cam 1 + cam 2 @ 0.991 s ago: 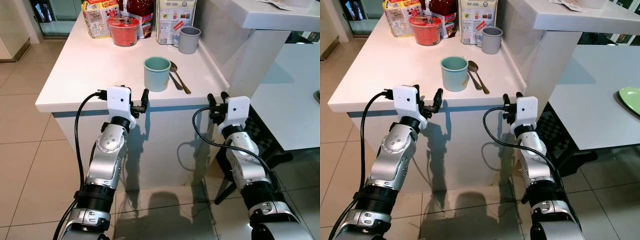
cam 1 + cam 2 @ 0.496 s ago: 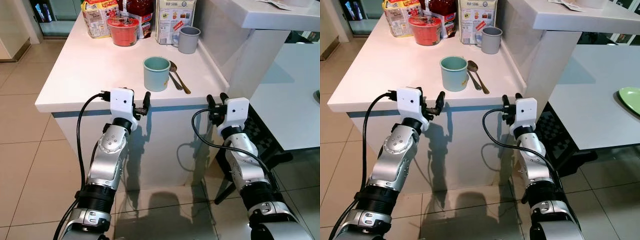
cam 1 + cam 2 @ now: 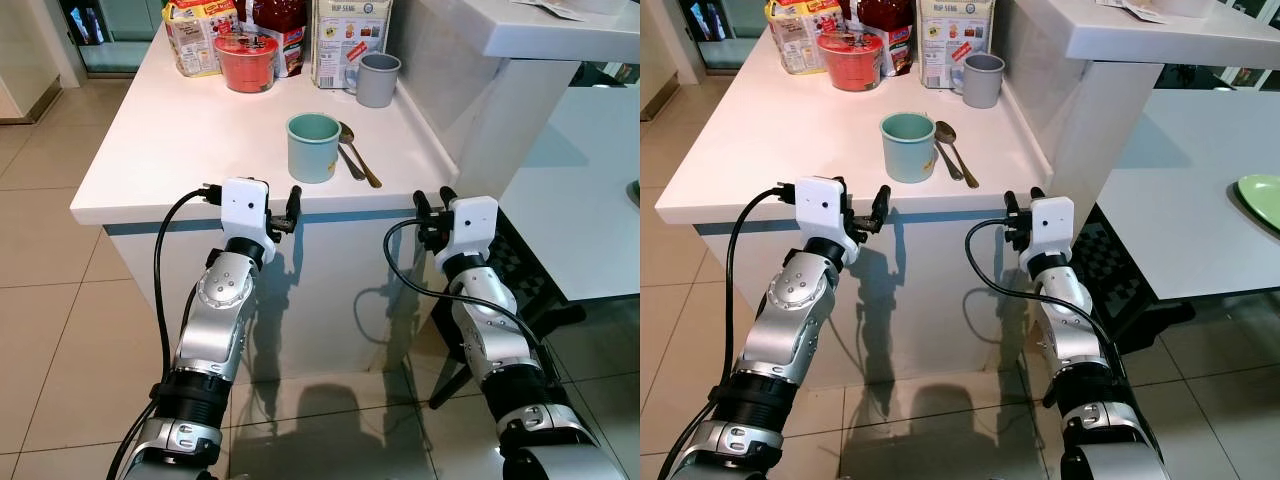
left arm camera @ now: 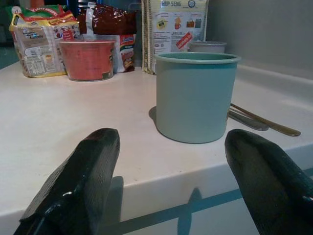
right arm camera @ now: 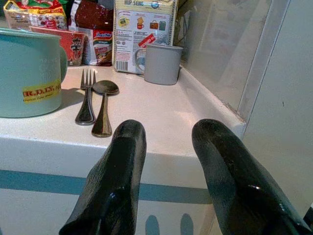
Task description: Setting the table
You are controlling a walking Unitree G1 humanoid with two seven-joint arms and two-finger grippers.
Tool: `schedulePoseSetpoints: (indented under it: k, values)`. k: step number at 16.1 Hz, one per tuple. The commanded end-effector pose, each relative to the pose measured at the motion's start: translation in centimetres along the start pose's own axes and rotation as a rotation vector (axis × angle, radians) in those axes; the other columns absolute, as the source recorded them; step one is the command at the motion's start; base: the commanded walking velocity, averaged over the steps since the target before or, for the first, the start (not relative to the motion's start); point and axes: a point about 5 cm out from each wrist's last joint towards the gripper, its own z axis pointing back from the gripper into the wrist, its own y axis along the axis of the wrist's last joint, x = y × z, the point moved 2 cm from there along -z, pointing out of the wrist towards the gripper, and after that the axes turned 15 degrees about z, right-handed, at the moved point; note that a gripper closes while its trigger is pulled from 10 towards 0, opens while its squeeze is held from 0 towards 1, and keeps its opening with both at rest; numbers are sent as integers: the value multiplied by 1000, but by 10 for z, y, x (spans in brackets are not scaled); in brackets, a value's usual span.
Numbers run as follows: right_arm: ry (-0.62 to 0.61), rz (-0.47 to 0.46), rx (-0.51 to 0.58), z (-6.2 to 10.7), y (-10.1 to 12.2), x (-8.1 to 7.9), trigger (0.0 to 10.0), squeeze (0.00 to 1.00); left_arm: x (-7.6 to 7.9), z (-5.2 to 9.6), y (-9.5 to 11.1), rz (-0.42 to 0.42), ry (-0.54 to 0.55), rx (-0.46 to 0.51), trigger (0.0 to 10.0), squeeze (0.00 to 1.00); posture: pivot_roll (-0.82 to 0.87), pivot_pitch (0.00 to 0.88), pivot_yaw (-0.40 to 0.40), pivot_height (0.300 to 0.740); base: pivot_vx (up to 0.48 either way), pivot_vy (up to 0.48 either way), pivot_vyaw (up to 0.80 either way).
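White counter (image 3: 190,130): spoon (image 3: 356,155) lengthwise toward counter's front edge.

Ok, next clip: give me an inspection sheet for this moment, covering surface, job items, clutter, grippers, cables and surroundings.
Surface: white counter, blue stripe under its front edge.
Job's things: teal cup upright near the front edge; spoon and fork lying flat just right of it; grey cup further back.
Clutter: red noodle bowl, snack packets, printed pouch along the back.
Grippers: left gripper open, empty, at the counter edge facing the teal cup; right gripper open, empty, also at the edge.
Cables: black cable looping from each wrist.
Surroundings: tiled floor; white table with green plate on the right.
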Motion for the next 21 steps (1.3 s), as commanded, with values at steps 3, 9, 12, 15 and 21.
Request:
schedulePoseSetpoints:
  k: [3,9,12,15,21]
  values:
    - [1,14,-6,5,-4,3,10000,0,1,2,-3,-9,1,-9,10000,0,-6,0,-36,740,0,0,0]
    - [10,19,-8,5,-5,2,10000,0,1,1,-3,-11,0,-12,10000,0,-8,0,-37,740,56,0,0]
    - [12,18,-12,6,-6,1,10000,0,1,1,-4,-25,-1,-12,10000,0,-8,0,-39,740,437,0,0]
    - [14,16,-12,7,-6,-1,10000,0,2,2,-4,-30,-5,-14,10000,0,-10,0,-36,740,480,0,0]
    - [20,17,-14,8,-7,-1,10000,0,3,1,-3,-8,4,-3,10000,0,-10,0,-37,740,202,0,0]
